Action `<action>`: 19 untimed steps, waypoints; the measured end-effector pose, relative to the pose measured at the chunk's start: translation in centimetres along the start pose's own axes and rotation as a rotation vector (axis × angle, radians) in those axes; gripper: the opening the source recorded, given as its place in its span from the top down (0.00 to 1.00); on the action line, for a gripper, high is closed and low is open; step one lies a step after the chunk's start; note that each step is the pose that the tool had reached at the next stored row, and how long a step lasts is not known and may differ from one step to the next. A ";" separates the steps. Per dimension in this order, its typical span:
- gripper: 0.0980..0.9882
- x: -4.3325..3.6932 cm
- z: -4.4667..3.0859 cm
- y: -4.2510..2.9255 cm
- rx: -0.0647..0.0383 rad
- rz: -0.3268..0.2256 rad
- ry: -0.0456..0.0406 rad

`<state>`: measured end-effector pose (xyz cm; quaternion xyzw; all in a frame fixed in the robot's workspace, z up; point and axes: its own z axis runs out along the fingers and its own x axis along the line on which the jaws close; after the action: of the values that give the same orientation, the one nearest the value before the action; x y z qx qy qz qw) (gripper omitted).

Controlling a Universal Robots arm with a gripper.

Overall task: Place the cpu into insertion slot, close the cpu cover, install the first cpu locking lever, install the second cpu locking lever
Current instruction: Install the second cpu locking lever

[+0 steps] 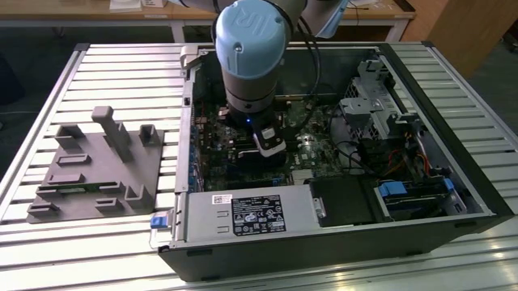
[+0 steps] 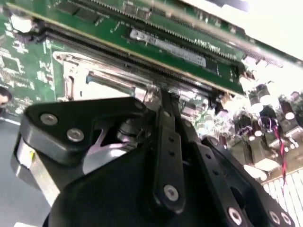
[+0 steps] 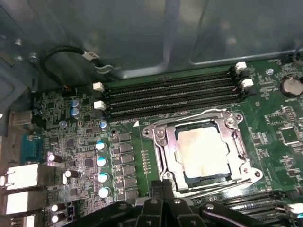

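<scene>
On a slatted metal table (image 1: 453, 267), open computer case (image 1: 477, 182) lying on its side; grey fixture block (image 1: 97, 176) beside it at the exterior view's left. Arm (image 1: 251, 54) reaches down into the case over the green motherboard (image 3: 75, 142). Gripper (image 3: 163, 201), fingers drawn nearly together, nothing seen held, sits just beside the insertion slot (image 3: 158, 165) edge. Cpu cover (image 3: 236, 146) lies closed flat around the cpu (image 3: 201, 151), seated in the slot, silver top showing through the window. Memory slots (image 3: 170, 97) run beyond.
</scene>
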<state>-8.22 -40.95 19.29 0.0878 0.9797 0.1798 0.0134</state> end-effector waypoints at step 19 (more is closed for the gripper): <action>0.99 -1.94 -2.04 1.94 0.066 0.001 -0.0127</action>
<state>-6.10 -40.22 21.88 0.0896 0.9850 0.1466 0.0167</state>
